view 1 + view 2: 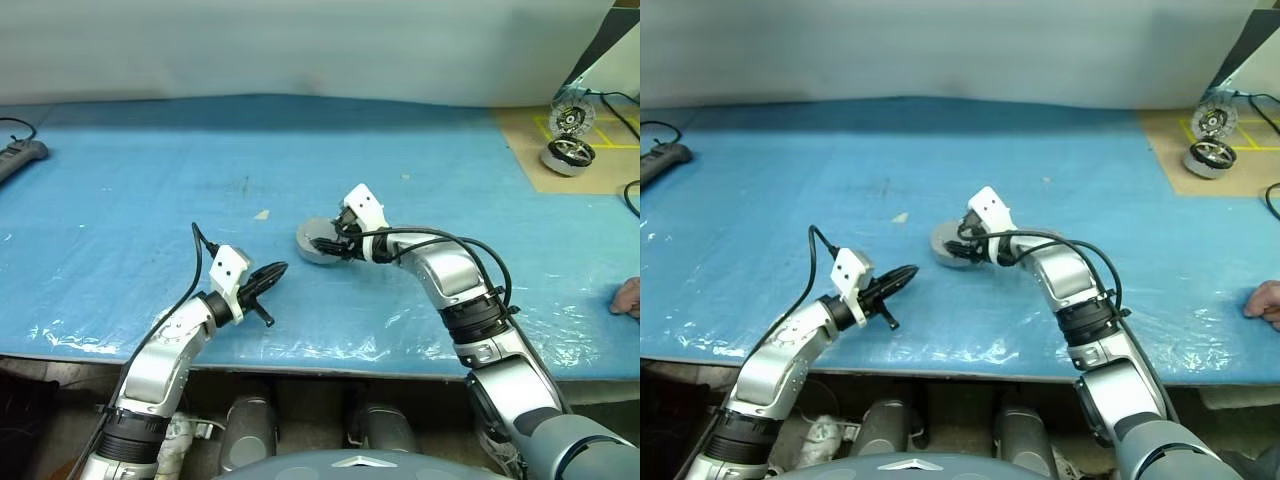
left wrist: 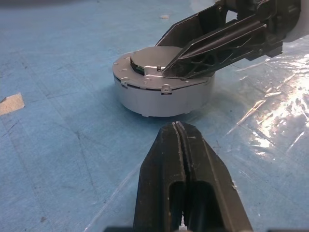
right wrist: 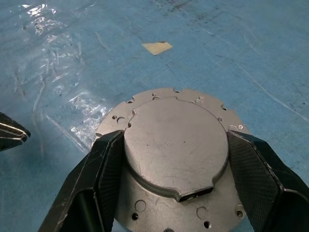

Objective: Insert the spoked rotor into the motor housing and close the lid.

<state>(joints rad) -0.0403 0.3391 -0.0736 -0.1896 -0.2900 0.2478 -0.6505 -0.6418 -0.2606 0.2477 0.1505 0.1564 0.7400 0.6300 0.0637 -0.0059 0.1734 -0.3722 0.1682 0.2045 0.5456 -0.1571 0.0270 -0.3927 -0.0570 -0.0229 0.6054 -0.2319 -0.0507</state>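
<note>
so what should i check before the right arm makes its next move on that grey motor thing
1. Right gripper jaws stand on either side of the lid: ok.
2. Jaws actually pressing on the lid: cannot tell.
3. Lid lying flat on the grey round body: ok.
4. Spoked rotor inside the body: cannot tell, the lid hides it.
5. Left gripper shut and apart from the body: ok.
6. Tape scrap apart from the body: ok.

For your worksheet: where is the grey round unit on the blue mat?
The unit sits mid-mat, between the right end effector's fingers, ahead of the shut left end effector.
</note>
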